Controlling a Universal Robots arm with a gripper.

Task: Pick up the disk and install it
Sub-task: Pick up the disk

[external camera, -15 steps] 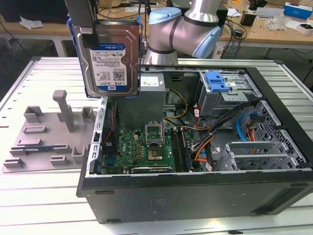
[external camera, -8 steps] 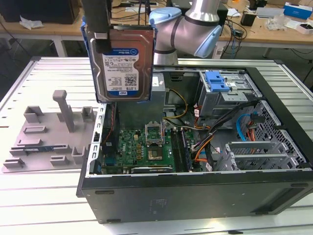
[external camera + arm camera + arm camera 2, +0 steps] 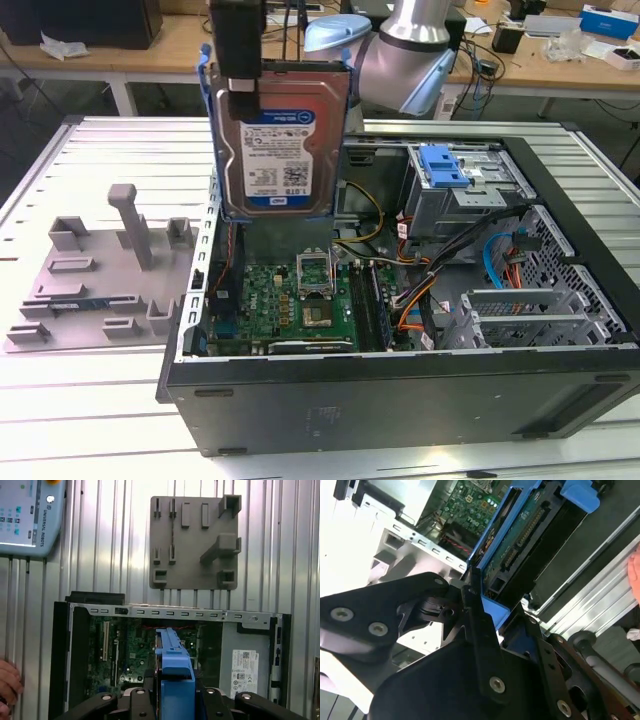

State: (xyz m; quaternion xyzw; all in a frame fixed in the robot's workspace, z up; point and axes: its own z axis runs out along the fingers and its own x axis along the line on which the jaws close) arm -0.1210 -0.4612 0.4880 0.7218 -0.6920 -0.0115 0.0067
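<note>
The gripper point(image 3: 240, 85) is clenched on the top edge of the disk point(image 3: 281, 150), holding it upright and clear above the motherboard point(image 3: 290, 300) end of the open case point(image 3: 400, 390), likely to keep it off the walls.

Station surroundings: ribbed metal table, wooden benches behind it.

I hang above a table point(image 3: 90, 410) of silver ribbed metal; its slats point(image 3: 110, 540) catch the light as pale, shiny stripes in the first wrist view. Past the far edge of the table stands a light wooden bench point(image 3: 140, 55) on a white leg point(image 3: 122, 95), towards the exterior view's left. A second bench top point(image 3: 560, 70) of the same wood lies towards the exterior view's right. A black box point(image 3: 80, 20) sits on the first one, a blue carton point(image 3: 608, 20) and loose black cables point(image 3: 480, 60) on the other. Under the benches the floor point(image 3: 50, 100) is dark grey. Lighting is bright and even, with no hard shadows noted.
</note>
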